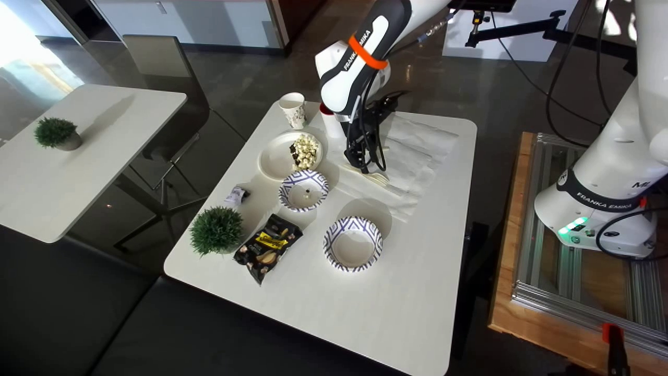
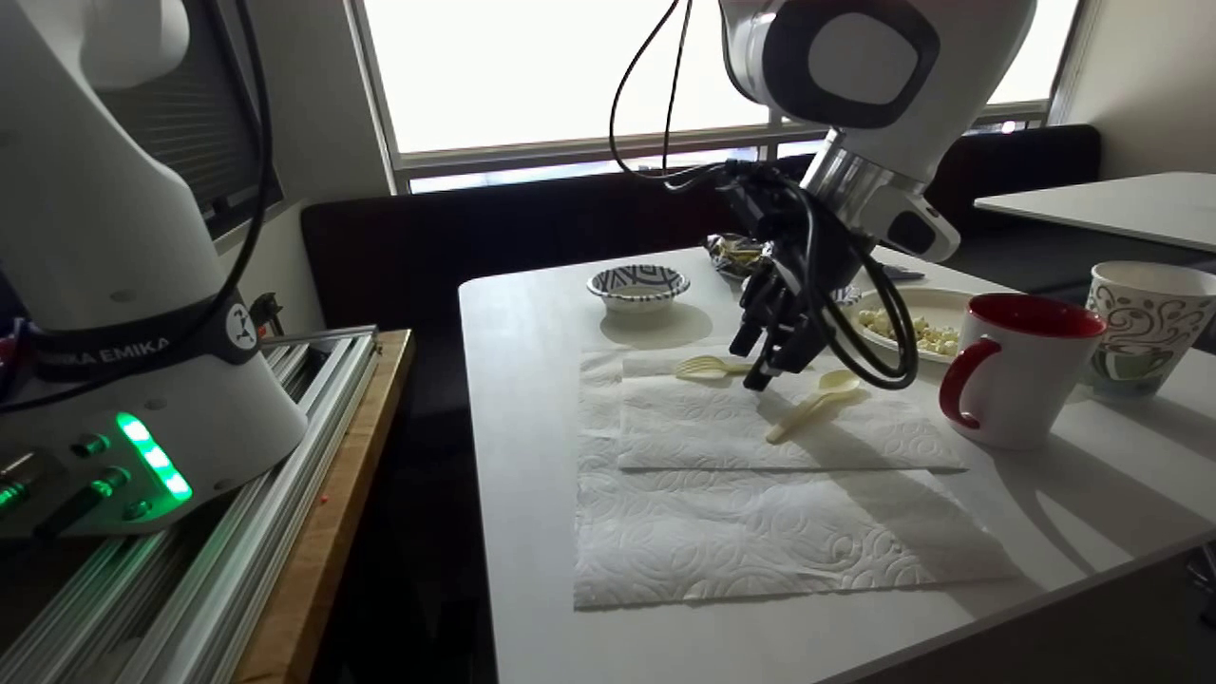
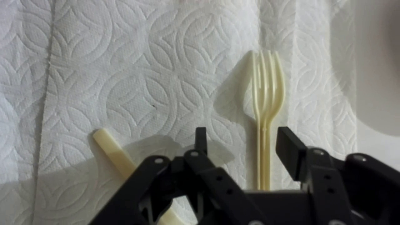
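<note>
- Jaws of the gripper (image 3: 242, 142) stood parted, empty;
- fork (image 3: 264, 131) lay between them in wrist view, nearer one finger (image 3: 290, 153);
- clean pinch likely wanted centring on it, closing square;
- pale handle (image 3: 112, 153) lay past the opposite finger; best kept clear of

White table (image 1: 407, 297): paper towels (image 2: 760, 532), 2 bowls (image 1: 353, 245), plate (image 1: 275, 159), mug (image 2: 1021, 380), cup (image 2: 1145, 328), snack bag (image 1: 269, 245), plant (image 1: 216, 230)

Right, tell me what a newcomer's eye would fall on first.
The black gripper hangs low over the paper towels, a cream fork showing between its open jaws in the wrist view. Next, the red-and-white mug stands out beside the paper cup, then the orange band around the arm.
</note>
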{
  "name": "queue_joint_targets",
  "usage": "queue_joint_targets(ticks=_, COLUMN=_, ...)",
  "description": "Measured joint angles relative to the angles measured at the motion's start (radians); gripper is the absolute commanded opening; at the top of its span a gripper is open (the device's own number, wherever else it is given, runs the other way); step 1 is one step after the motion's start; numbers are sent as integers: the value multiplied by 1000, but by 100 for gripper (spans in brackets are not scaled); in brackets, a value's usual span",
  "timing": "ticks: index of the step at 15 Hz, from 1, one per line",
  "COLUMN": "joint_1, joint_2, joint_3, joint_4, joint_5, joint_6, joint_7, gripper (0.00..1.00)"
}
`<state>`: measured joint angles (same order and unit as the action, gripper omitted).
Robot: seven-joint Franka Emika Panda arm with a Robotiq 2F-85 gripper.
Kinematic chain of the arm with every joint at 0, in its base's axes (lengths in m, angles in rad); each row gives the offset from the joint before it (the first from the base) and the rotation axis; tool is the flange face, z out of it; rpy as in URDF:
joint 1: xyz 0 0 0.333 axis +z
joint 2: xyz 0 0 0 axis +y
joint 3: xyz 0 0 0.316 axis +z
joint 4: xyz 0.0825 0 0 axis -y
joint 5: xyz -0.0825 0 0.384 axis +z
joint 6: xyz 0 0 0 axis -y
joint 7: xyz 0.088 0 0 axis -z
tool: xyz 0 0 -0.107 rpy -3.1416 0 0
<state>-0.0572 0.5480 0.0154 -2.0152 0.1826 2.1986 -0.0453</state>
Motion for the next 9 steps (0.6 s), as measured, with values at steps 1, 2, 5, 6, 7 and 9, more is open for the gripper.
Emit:
queue_joint_targets(ticks=1, joint_1=3, joint_2=-3, joint_3=0, joint_4=0, joint_5=0, joint_6=-2, joint_7=3, gripper=63)
queue_joint_targets(ticks=2, joint_1=5, joint_2=-6, joint_3=0, joint_4=0, joint_5=0, joint_6=-4, joint_7=7, gripper=62)
queue_joint_targets(ticks=5, joint_1=14, joint_2=-13, joint_3=0, joint_4=0, joint_5=0, joint_6=-9, joint_7=18, gripper=58)
queue_joint_targets(ticks=6, joint_1=18, joint_2=-13, joint_3=0, joint_4=0, joint_5=-1, joint_6=-9, joint_7=21, gripper=54)
queue_joint_targets(ticks=7, joint_1=21, joint_2=-13, joint_3=0, joint_4=0, joint_5=-1, joint_6=-9, joint_7=26, gripper=56)
queue_joint_targets(ticks=9, joint_1=27, joint_2=-13, joint_3=0, joint_4=0, joint_5=-1, joint_6=-10, joint_7=38, gripper=55)
